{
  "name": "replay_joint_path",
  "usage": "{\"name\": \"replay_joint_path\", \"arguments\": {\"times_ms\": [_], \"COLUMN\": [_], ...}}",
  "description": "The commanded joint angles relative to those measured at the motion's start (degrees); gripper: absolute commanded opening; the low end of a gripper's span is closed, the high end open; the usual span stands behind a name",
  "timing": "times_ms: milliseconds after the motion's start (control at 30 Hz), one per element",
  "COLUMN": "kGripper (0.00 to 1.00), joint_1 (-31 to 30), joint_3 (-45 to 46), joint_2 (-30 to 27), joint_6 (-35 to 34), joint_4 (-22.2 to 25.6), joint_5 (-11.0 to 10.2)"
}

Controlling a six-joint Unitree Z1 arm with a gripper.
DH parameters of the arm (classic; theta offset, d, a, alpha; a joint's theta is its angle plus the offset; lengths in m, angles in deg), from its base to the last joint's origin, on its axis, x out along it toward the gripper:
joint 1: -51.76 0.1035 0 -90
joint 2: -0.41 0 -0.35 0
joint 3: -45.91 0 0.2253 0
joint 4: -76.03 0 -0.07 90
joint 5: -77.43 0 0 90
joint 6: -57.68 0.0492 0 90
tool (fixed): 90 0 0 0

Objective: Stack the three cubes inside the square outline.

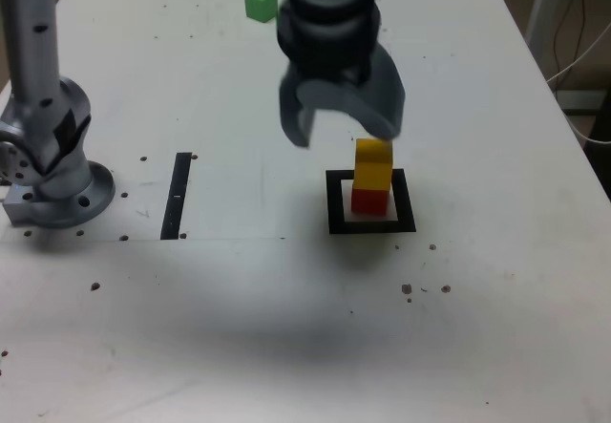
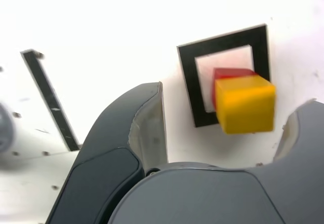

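yellow sits on red: you have the yellow cube (image 1: 373, 163) stacked on the red cube (image 1: 369, 201), and the red one stands inside the black square (image 1: 335, 203) on the white table (image 1: 229, 299). your claw (image 1: 348, 122) is spread wide, holding nothing. the exterior view shows it blurred, so its edges are hard to make out, and its upper part is cut off by the frame.

in the wrist view you look down between the two fingers, with the yellow cube between them and apart from the finger nearer the black strip (image 1: 177, 196). yellow hides much of red there, and covers part of the square's border too. you can't tell from either view how exactly the two cubes line up.

your green cube (image 1: 261, 4) is on the table near the far edge, well apart from the stack, just to the exterior view's left of the blurred arm (image 1: 329, 12). the arm's base (image 1: 62, 194), at the exterior view's left, shows whole, but the column above it runs out of frame.
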Motion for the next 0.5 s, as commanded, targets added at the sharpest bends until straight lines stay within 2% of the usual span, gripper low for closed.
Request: {"name": "replay_joint_path", "arguments": {"times_ms": [0,233,467], "kGripper": [0.99,0.99,0.99], "joint_1": [2.1,14.0,30.5], "joint_3": [0.7,3.6,2.1], "joint_2": [-1.7,-4.8,-7.3], "joint_6": [2.8,13.1,24.1], "joint_4": [0.6,0.8,0.1], "joint_5": [0.0,-0.7,-3.7]}}
